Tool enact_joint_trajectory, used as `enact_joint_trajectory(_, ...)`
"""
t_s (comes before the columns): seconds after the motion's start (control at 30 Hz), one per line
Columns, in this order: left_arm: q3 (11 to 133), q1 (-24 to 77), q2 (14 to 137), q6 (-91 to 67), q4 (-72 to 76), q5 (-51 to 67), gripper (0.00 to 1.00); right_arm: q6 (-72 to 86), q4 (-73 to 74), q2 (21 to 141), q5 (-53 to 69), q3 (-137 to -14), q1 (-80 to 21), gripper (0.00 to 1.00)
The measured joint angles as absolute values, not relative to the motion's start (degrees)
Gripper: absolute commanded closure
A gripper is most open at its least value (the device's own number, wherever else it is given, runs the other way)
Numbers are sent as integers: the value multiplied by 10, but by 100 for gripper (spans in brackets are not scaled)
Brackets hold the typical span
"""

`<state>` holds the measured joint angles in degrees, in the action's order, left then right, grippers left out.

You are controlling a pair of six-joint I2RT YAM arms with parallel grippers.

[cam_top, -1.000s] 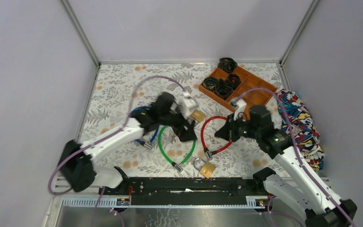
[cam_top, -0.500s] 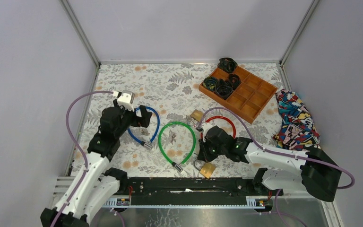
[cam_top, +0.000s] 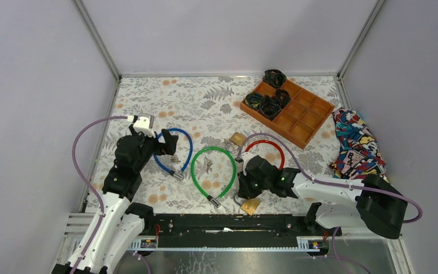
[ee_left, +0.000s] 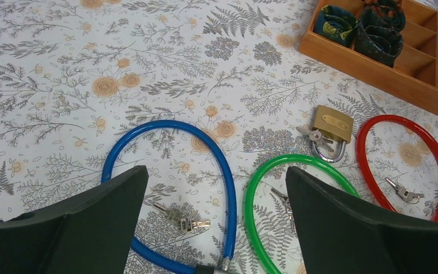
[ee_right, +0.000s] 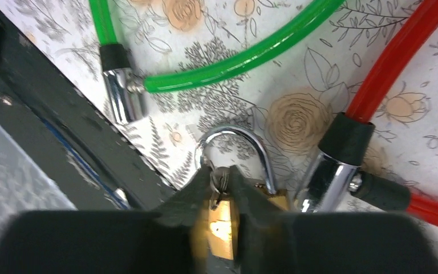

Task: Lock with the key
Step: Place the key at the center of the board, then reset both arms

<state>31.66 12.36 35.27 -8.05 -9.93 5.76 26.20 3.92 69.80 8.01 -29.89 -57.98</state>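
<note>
The right pincer (ee_right: 221, 176) is nearly closed over the body of the brass padlock (ee_right: 222, 225), its shackle (ee_right: 236, 137) sticking out just beyond the tips, while the left pincer (ee_left: 215, 174) stands wide open over a small key (ee_left: 177, 216) inside the blue cable (ee_left: 165, 128) loop.

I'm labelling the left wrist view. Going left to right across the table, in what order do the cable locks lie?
blue plastic-coated cable loop → green plastic-coated cable loop → red plastic-coated cable loop

The right end effector (ee_right: 221, 174) covers most of the brass padlock (ee_right: 221, 227), hiding its keyhole, and the red cable (ee_right: 399, 63) is cut off at the right wrist view's edge.
</note>
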Motion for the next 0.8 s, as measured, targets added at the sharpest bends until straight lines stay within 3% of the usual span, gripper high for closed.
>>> enact_joint_trajectory(0.03, 317, 123, 353, -81, -99, 57, 1, 262, 48, 698, 80, -300, -580, 10)
enact_joint_trajectory(0.07, 317, 123, 352, -81, -99, 57, 1, 260, 59, 698, 81, -303, -580, 2)
enact_joint_trajectory(0.37, 318, 118, 349, -69, -102, 34, 1, 199, 200, 673, 8, -465, -571, 0)
enact_joint_trajectory(0.47, 325, 118, 351, -60, -105, 27, 1, 182, 225, 628, -27, -536, -519, 0)
enact_joint_trajectory(0.6, 360, 118, 372, -61, -100, 90, 1, 156, 210, 599, -18, -619, -445, 0)
enact_joint_trajectory(0.8, 406, 118, 418, -102, -68, 179, 1, 124, 235, 661, -16, -713, -437, 0)
